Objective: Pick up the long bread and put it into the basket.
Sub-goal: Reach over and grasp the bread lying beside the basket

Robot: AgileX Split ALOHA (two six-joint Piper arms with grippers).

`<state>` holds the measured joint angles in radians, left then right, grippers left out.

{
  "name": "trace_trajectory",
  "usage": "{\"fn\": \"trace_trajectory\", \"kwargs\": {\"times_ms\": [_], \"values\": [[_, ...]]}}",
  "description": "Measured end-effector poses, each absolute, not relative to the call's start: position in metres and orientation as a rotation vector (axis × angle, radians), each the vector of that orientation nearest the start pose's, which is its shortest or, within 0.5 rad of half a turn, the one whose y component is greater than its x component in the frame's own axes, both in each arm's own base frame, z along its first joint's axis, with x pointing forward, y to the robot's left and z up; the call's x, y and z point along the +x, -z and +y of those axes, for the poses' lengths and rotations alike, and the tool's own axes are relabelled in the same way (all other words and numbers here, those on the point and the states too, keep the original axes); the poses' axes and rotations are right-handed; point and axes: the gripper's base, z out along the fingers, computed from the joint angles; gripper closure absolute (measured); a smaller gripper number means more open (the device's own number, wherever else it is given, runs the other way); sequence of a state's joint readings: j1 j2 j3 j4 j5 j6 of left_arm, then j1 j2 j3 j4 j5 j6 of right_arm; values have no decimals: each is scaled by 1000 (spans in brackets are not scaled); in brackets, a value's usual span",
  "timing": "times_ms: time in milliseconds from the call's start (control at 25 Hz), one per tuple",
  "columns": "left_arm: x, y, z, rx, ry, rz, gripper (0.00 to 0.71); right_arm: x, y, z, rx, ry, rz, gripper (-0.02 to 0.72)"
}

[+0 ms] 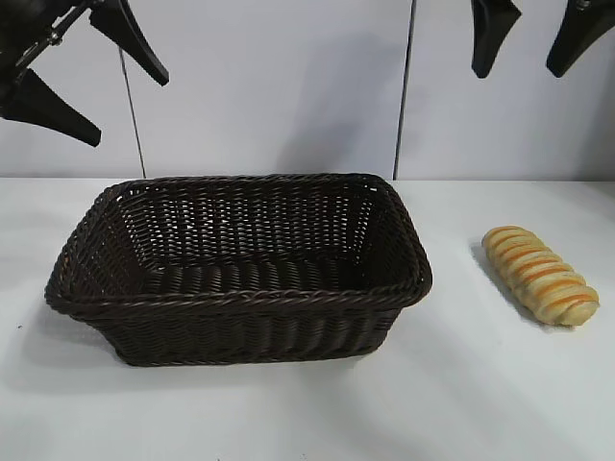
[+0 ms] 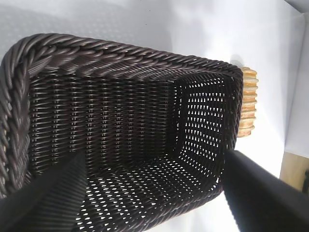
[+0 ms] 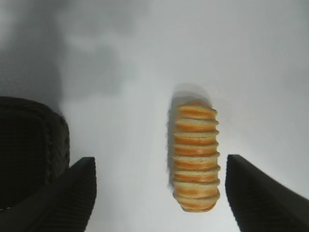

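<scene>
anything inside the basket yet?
No. The basket shows only bare weave in the exterior and left wrist views; its near wall hides a strip of floor. The long bread lies outside, on the table.

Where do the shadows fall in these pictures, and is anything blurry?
Exterior view: the bread casts a soft shadow toward the basket. Left wrist view: the basket's inside is dark, with light through its weave. Right wrist view: broad grey shadows on the table; the right pincer's fingers look blurred.

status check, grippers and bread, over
Left gripper and right gripper open, high. Long bread on table, right of basket. Nothing in the way.
</scene>
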<state>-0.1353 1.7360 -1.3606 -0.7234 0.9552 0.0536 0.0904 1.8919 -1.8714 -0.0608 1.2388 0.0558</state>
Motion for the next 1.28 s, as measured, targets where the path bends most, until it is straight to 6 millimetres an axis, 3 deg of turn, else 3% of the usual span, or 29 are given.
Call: {"fn": "trace_trajectory", "kwargs": {"times_ms": [120, 440, 600, 1120, 1280], "values": [[356, -277, -98, -193, 937, 2697, 148, 407, -326, 32, -60, 45, 2766, 164], [356, -277, -98, -193, 937, 2697, 148, 388, -261, 29, -80, 82, 2981, 164], [356, -277, -98, -189, 937, 2697, 148, 384, -237, 29, -90, 82, 2980, 164], [354, -276, -99, -180, 944, 2712, 148, 406, -158, 30, -180, 111, 3058, 164], [354, -276, -99, -180, 944, 2712, 148, 408, -143, 30, -190, 113, 3079, 164]]}}
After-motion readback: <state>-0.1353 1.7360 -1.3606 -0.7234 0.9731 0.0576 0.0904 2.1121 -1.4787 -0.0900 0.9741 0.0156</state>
